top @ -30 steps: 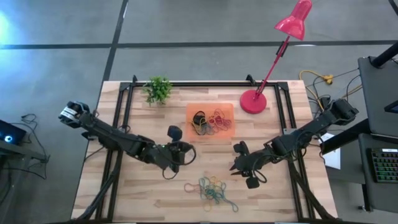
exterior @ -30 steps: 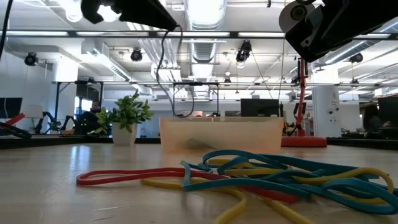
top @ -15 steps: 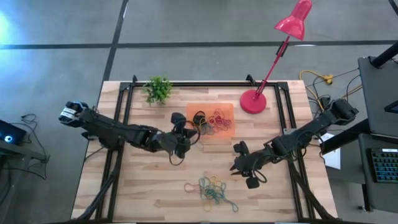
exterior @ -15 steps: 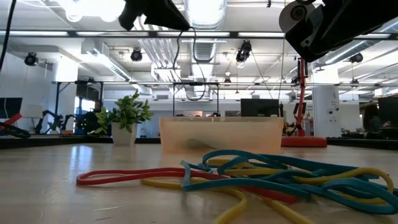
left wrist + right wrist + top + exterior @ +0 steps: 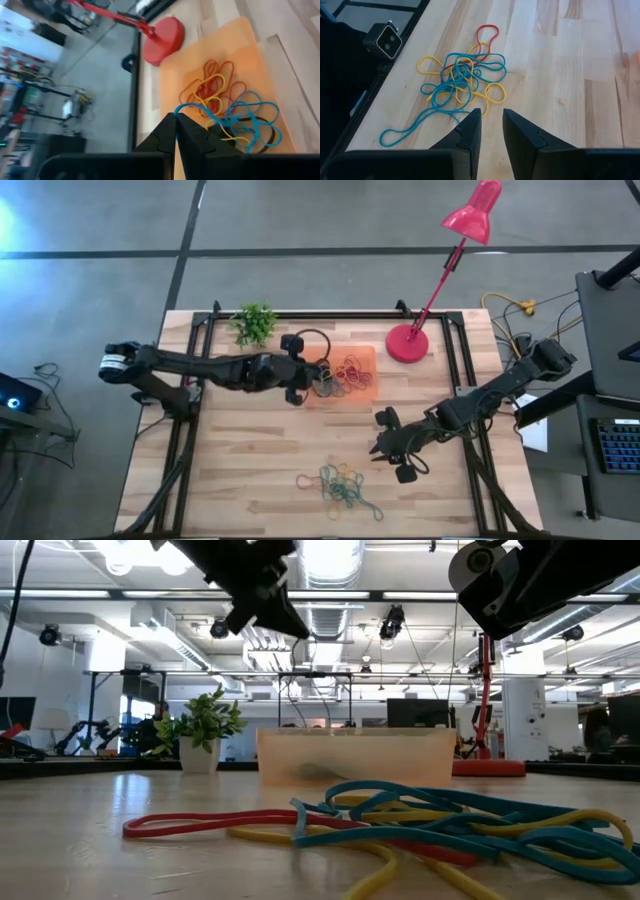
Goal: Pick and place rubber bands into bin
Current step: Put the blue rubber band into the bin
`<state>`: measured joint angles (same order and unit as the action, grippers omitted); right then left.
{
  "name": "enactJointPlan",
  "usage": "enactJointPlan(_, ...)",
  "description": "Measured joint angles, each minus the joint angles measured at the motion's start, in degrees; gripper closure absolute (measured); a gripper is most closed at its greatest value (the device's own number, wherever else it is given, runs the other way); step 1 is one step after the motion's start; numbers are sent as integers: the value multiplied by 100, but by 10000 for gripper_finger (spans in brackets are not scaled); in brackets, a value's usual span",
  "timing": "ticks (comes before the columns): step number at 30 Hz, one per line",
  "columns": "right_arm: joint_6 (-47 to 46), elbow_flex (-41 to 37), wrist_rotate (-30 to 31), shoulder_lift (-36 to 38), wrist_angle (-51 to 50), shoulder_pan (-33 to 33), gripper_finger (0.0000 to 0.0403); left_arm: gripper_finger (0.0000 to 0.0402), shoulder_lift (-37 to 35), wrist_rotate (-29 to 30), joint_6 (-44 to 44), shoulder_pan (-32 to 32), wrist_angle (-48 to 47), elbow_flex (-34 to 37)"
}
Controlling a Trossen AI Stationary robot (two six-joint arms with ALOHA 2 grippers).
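Observation:
The bin (image 5: 345, 360), a shallow orange tray, holds a tangle of red, yellow, blue and black rubber bands (image 5: 220, 100). My left gripper (image 5: 314, 380) is above the bin's left edge, shut on a blue rubber band (image 5: 200, 111). A second pile of rubber bands (image 5: 343, 483) lies loose on the wood near the table's front edge. My right gripper (image 5: 491, 122) hovers to the right of that pile (image 5: 462, 80), open by a narrow gap, with nothing between its fingers. My left gripper pinches one end of the blue rubber band (image 5: 179, 107) between its two fingertips. The fingers slant down from the table's left. The band runs from the tips down toward the blue loops (image 5: 250, 117) in the bin; whether it rests on them I cannot tell.
A red lamp base (image 5: 407, 342) stands just right of the bin, its stem leaning up and to the right. A small potted plant (image 5: 254, 323) stands at the far left. A black frame (image 5: 200, 370) runs along the table's sides. Bare wood lies between bin and pile.
My left gripper has swung from the middle of the table toward the far edge and to the right. It now stands over the bin's left edge and has stayed shut. The loose pile has not moved.

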<state>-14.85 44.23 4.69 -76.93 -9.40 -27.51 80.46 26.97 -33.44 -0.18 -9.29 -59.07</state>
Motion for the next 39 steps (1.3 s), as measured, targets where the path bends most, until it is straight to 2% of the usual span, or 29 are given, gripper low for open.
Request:
enactJointPlan(3,-2,0,0,0,22,0,335,401,78,-250,19,225,0,35)
enactJointPlan(11,0,0,4,0,104,0,328,401,409,-272,580,570,86,39)
enactJointPlan(17,-17,0,4,0,128,0,326,401,616,-570,607,585,131,42)
enactJointPlan(25,-17,0,7,0,128,0,335,401,654,-616,607,587,127,42)
enactJointPlan(28,-17,0,9,0,130,0,332,398,634,-938,604,587,136,42)
enactJointPlan(39,-17,0,41,0,133,0,334,292,620,-1015,612,591,132,42)
